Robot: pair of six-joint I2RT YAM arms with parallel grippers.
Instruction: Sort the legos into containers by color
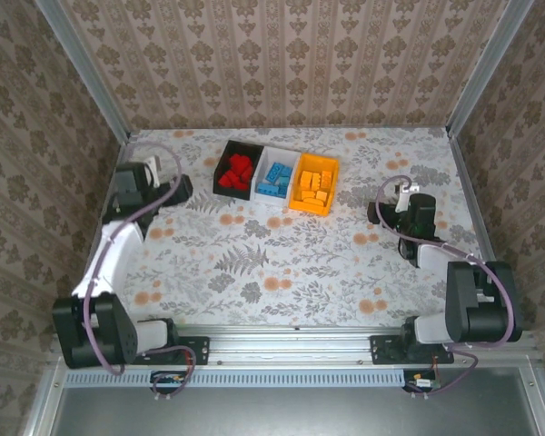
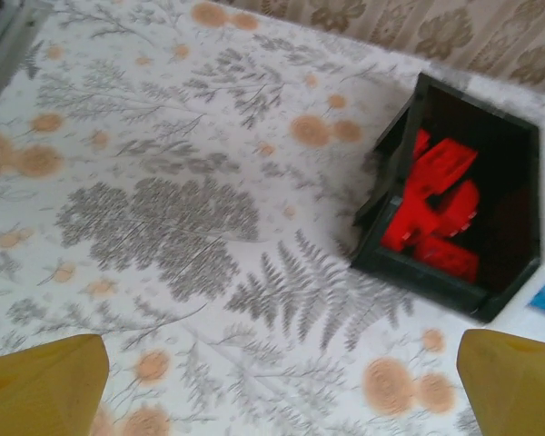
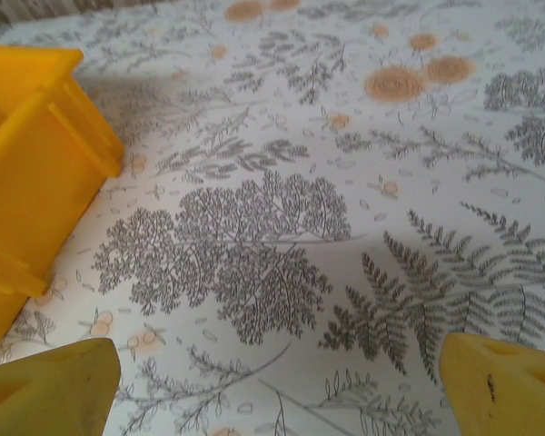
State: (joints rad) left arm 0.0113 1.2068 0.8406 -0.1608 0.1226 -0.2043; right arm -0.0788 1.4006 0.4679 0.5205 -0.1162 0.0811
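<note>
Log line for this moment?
left gripper open; right gripper open; red legos: black bin; blue legos: white bin; orange legos: orange bin

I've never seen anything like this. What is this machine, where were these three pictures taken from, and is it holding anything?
These are two robot arms bolted at the near edge of a flowery table. One picture looks down from above. The other two come from a camera on each wrist, and the yellow tips are that arm's fingers. On the table stand three joined bins: a black bin of red bricks, a white bin of blue bricks, and an orange bin of orange bricks. The left hand and right hand are open and hold nothing.
</note>
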